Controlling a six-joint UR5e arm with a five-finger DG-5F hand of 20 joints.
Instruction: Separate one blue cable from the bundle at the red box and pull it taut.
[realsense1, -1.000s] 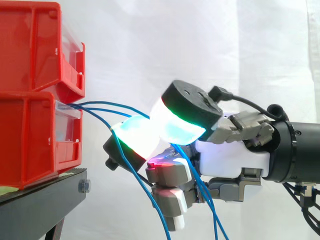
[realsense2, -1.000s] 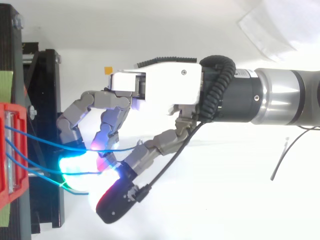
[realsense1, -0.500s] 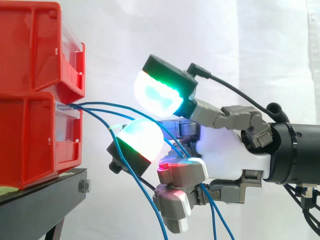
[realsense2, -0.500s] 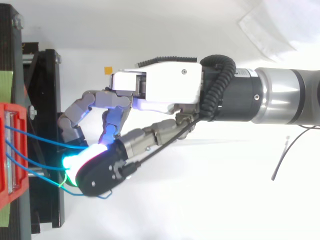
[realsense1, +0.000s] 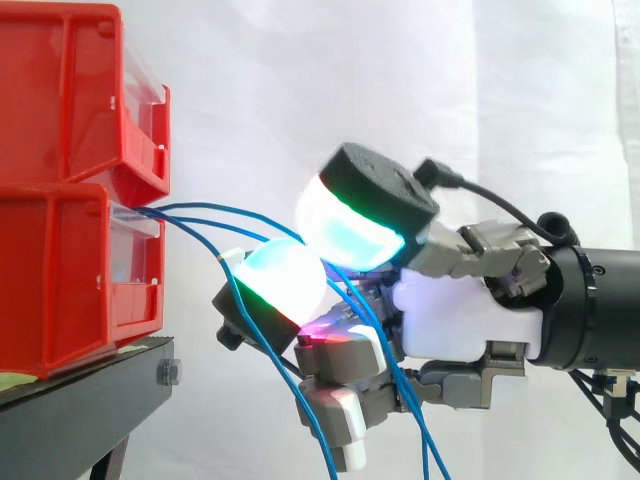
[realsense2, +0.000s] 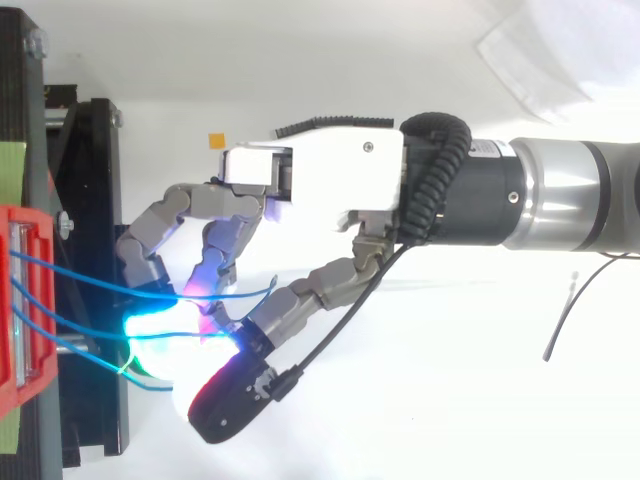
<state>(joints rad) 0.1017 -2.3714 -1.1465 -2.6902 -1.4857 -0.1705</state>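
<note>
Two red bins are stacked at the left, the lower one (realsense1: 60, 280) on a black stand (realsense1: 90, 400). Several thin blue cables (realsense1: 220, 214) leave the lower bin's front and run right into my hand (realsense1: 460, 310), then hang down past its curled fingers. The thumb's glowing green-cyan pad (realsense1: 350, 232) presses against a finger's white-green pad (realsense1: 285, 285), and one blue cable passes between them. From above, the cables (realsense2: 90, 287) span the short gap from the bin (realsense2: 20, 300) to the glowing pads below the hand (realsense2: 320, 175).
The stand's black frame (realsense2: 90, 200) lies just left of the fingers. A small orange square (realsense2: 215, 140) and a loose thin black wire (realsense2: 570, 300) lie on the white surface. A white curtain hangs behind.
The thumb, lifted half a second ago, has come back down onto the finger pad over the cable. The arm stays where it was.
</note>
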